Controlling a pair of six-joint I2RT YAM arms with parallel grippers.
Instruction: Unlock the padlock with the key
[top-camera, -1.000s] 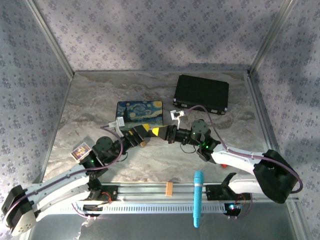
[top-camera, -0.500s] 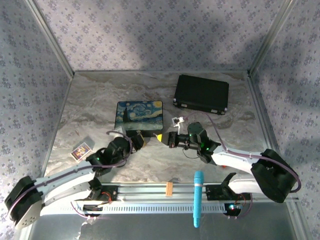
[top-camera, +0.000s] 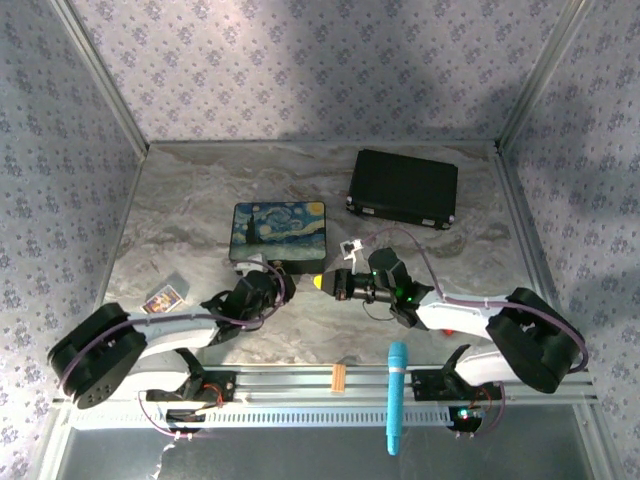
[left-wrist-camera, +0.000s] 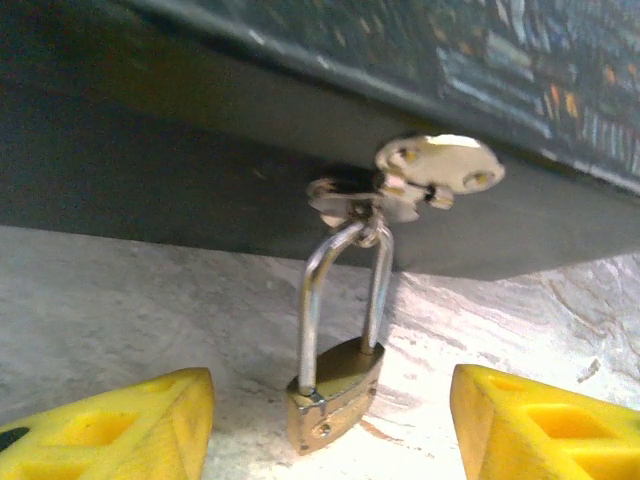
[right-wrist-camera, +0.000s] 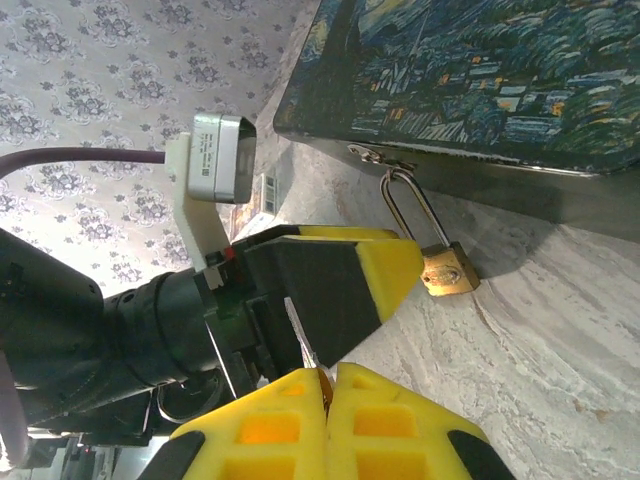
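Observation:
The small brass padlock (left-wrist-camera: 335, 392) hangs by its silvery shackle (left-wrist-camera: 308, 300) from the hasp (left-wrist-camera: 425, 172) on the front of the starry-night tin (top-camera: 279, 231). Its body rests on the marble floor. My left gripper (left-wrist-camera: 330, 430) is open, with one yellow finger on each side of the lock body and a gap on both sides. The right wrist view shows the padlock (right-wrist-camera: 449, 270) just past a left finger (right-wrist-camera: 392, 262). My right gripper (right-wrist-camera: 330, 375) is shut on the key (right-wrist-camera: 303, 340), whose thin silvery blade sticks out toward the left gripper.
A black case (top-camera: 403, 188) lies at the back right. A small picture card (top-camera: 162, 299) sits at the left. On the front rail lie a blue tool (top-camera: 396, 395) and a small wooden block (top-camera: 339, 377). Patterned walls enclose the table.
My left arm has dropped low and reached in to the tin's front, and its jaws have narrowed around the padlock. The right gripper shifted slightly nearer and stayed shut on the key.

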